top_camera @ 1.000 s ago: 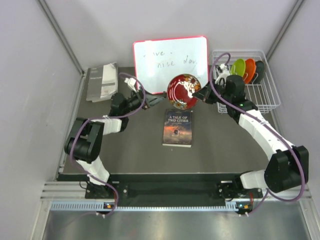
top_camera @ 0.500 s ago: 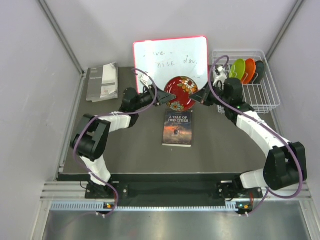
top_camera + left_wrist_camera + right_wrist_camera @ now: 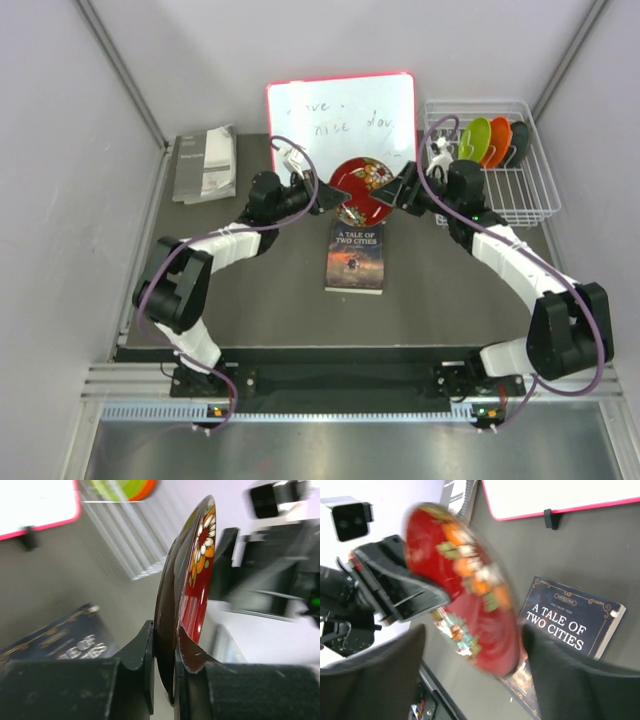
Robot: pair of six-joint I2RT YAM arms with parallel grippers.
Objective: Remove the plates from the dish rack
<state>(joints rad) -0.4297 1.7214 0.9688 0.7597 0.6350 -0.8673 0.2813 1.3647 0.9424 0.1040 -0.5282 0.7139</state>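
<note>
The dark red patterned plate (image 3: pixel 362 190) hangs on edge above the table between both arms. My left gripper (image 3: pixel 325 195) is shut on its left rim; in the left wrist view the rim of the plate (image 3: pixel 197 580) is pinched between the jaws of the gripper (image 3: pixel 165 647). My right gripper (image 3: pixel 397 192) stands open at the plate's right side, its fingers (image 3: pixel 580 680) spread wide around the plate (image 3: pixel 465 595) without pressing it. The white wire dish rack (image 3: pixel 530 195) at the back right holds the lime green (image 3: pixel 476 136), orange (image 3: pixel 499 140) and dark grey (image 3: pixel 519 142) plates upright.
A dark book (image 3: pixel 357 256) lies flat just below the held plate. A red-framed whiteboard (image 3: pixel 340 115) stands behind it. A grey booklet (image 3: pixel 204 165) lies at the back left. Walls close in on both sides.
My left gripper moved in and closed on the red plate's rim. My right gripper, shut on the plate before, has opened. The plate dropped slightly.
</note>
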